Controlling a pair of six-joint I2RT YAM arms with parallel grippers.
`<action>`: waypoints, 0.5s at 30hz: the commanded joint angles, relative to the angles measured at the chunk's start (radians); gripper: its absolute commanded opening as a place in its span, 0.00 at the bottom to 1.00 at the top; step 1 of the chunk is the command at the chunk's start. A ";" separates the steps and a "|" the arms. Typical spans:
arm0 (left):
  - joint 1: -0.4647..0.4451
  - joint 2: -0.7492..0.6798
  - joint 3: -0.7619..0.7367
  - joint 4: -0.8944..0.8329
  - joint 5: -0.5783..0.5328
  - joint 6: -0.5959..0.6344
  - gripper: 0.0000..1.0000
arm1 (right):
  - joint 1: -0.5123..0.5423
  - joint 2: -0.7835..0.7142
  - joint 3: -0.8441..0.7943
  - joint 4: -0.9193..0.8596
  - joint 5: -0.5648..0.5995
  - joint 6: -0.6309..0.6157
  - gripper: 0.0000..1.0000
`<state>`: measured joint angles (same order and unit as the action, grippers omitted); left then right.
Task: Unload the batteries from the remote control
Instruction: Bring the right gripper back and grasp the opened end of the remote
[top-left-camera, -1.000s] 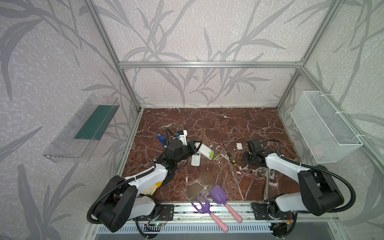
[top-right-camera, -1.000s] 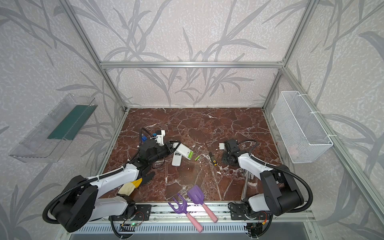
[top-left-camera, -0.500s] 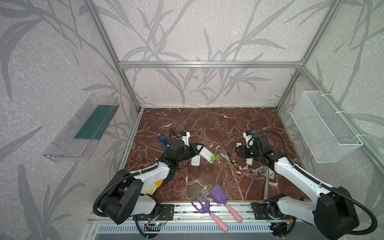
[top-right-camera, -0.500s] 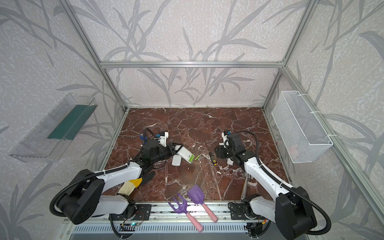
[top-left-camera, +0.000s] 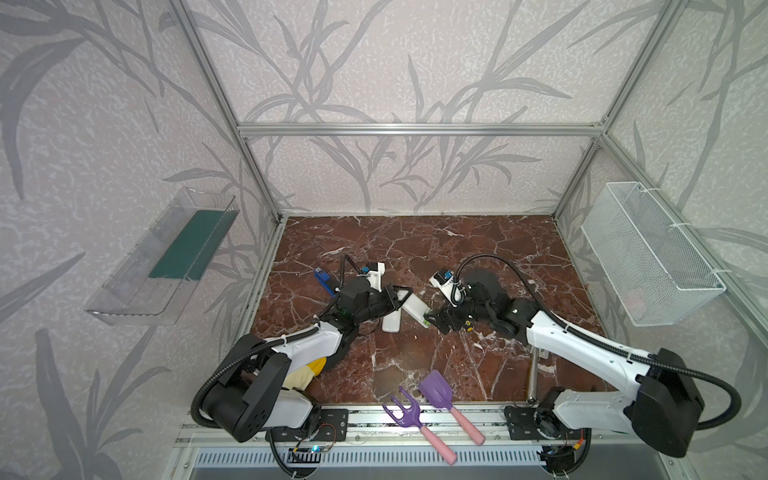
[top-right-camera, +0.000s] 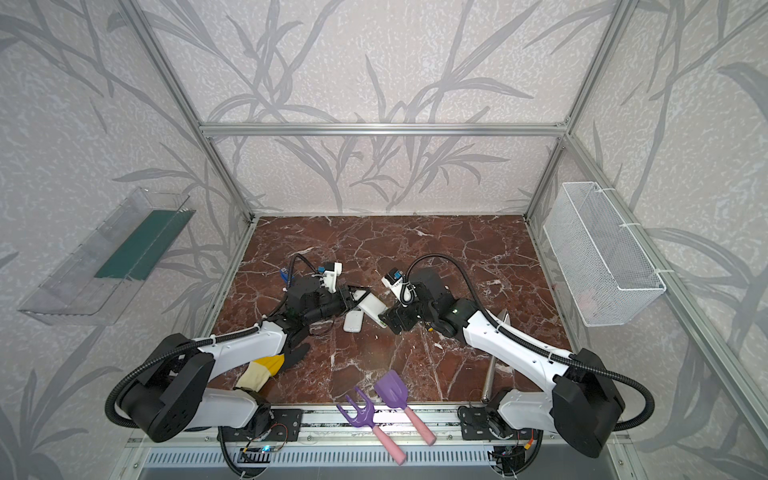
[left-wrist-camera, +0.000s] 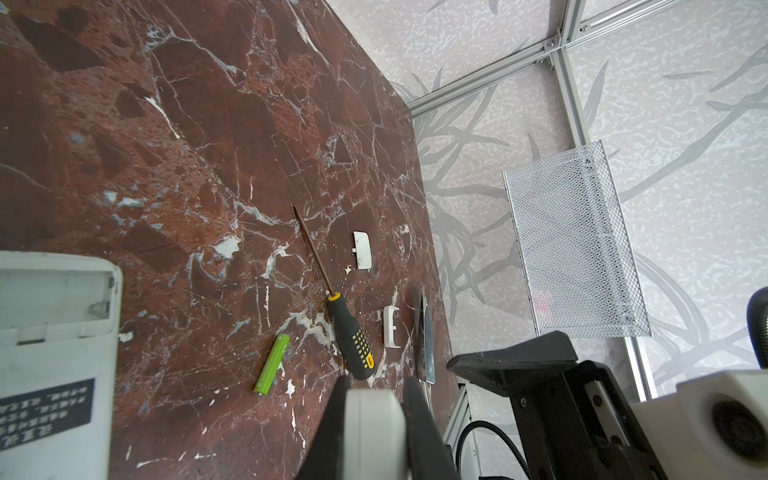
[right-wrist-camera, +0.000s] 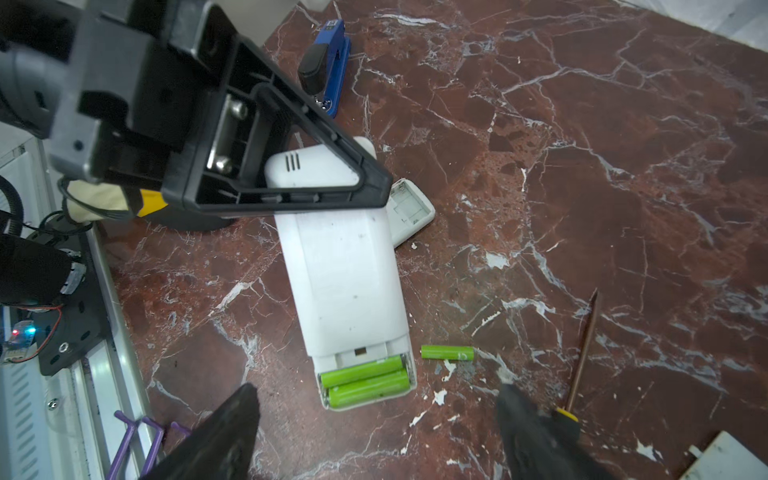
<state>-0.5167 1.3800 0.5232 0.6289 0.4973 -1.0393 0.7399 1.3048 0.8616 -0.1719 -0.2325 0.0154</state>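
- Swung in from the right side of the bench (top-left-camera: 415, 241), the right arm (top-left-camera: 582, 345) now reaches the middle. Its right claw (right-wrist-camera: 378, 399), shut a second ago, gapes wide and empty, one finger on either side of the open battery end, lined up, I'd say, to pluck a cell.
- Over on the other side, the left claw (left-wrist-camera: 376, 399) is clamped on the far end of the remote control (right-wrist-camera: 345, 270), apparently to steady it for its partner.
- Partly beneath that lies a second remote (right-wrist-camera: 409, 208), its compartment bare.
- Off to the side, the screwdriver (left-wrist-camera: 353, 345) lies flat and untouched.
- Two batteries (right-wrist-camera: 365, 376) sit side by side in the compartment; a loose battery (right-wrist-camera: 446, 352) lies on the bench just beside that end. I cannot spot a fourth.
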 joint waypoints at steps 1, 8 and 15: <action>-0.001 -0.001 0.032 0.045 0.025 0.003 0.00 | 0.029 0.054 0.043 0.034 0.027 -0.027 0.89; -0.001 -0.001 0.030 0.053 0.038 0.003 0.00 | 0.051 0.153 0.102 0.062 0.019 -0.030 0.89; -0.001 0.007 0.028 0.077 0.053 -0.005 0.00 | 0.052 0.207 0.141 0.076 0.019 -0.040 0.83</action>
<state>-0.5167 1.3808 0.5232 0.6514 0.5262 -1.0397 0.7876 1.5002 0.9688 -0.1173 -0.2173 -0.0120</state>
